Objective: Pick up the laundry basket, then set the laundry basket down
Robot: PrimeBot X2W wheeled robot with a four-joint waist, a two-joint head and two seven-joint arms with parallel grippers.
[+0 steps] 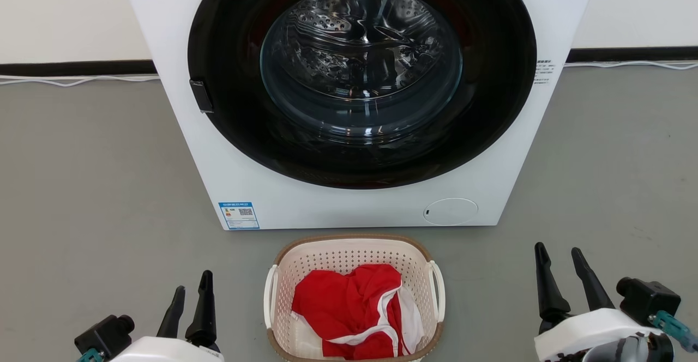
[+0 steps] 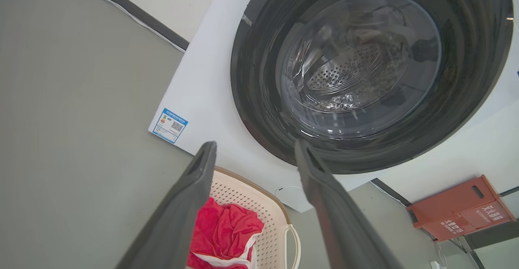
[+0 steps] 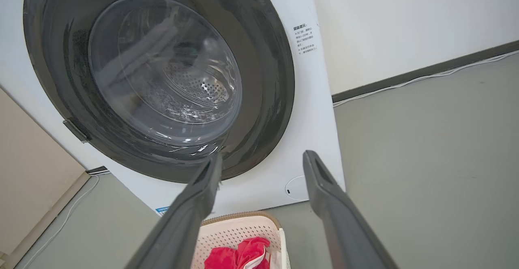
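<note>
The laundry basket [image 1: 349, 255] is cream with perforated walls, a brown rim and white loop handles. It stands on the grey floor just in front of the washing machine, holding red and white cloth [image 1: 354, 307]. My left gripper [image 1: 192, 283] is open, high at the basket's left and apart from it. On the basket's right my right gripper [image 1: 558, 253] is open too, well clear of the handle. The left wrist view shows the laundry basket [image 2: 263, 204] between and below my open fingers. In the right wrist view, the laundry basket [image 3: 243, 230] sits at the bottom.
A big white washing machine [image 1: 360, 204] with a dark round door stands right behind the basket. A white cable [image 1: 76, 80] runs along the wall's black skirting. An orange-red box [image 2: 462, 208] stands at the far side of the machine. Bare floor lies left and right.
</note>
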